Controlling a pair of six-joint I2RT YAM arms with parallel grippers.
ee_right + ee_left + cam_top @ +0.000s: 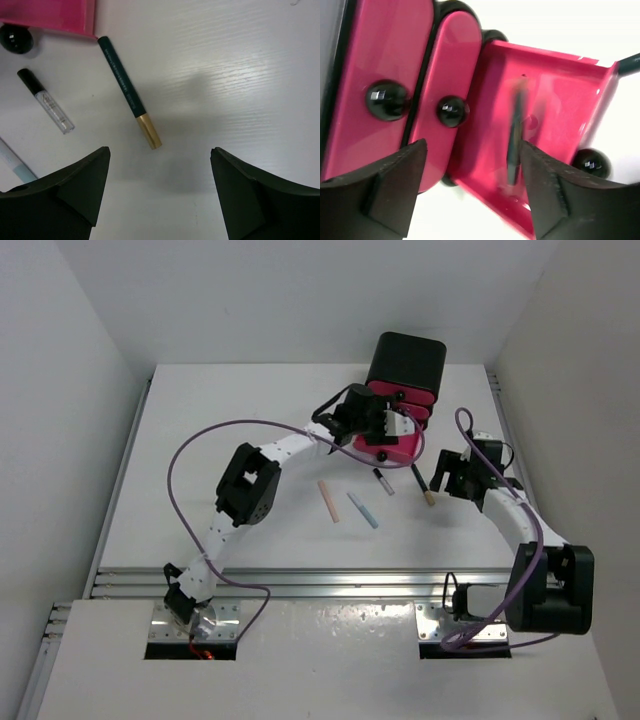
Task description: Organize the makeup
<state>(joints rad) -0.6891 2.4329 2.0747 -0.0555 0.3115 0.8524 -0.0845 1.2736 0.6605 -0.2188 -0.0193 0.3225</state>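
We see the left gripper (372,423) hanging over the open drawer (400,448), the lowest pink drawer of the black box (408,362) at the far side of the table (230,420). Left wrist view: its jaws are spread wide with nothing clamped. One finger (395,185) sits in front of the two closed drawer fronts, the other finger (550,192) in front of the open drawer (560,100). A thin dark pencil-like item (515,135) is inside that drawer, close to the right-hand finger. It is blurred, so we cannot tell exactly what it is or whether it touches the drawer floor. Black faceted knobs (452,111) sit on the drawer fronts. The right gripper (447,478) is over the table just right of the open drawer, jaws also wide apart and empty; both fingers (75,190) frame bare table. Four makeup pieces lie loose on the table in front of the box. The green pencil (129,92) with a gold end lies nearest the right gripper, its dark end up against the corner of the pink drawer (50,15). The clear tube (46,101) with a black cap is just left of it. The blue stick (363,510) is next, further left and nearer the arms. The pink stick (326,500) is leftmost, beside the blue one but apart from it.
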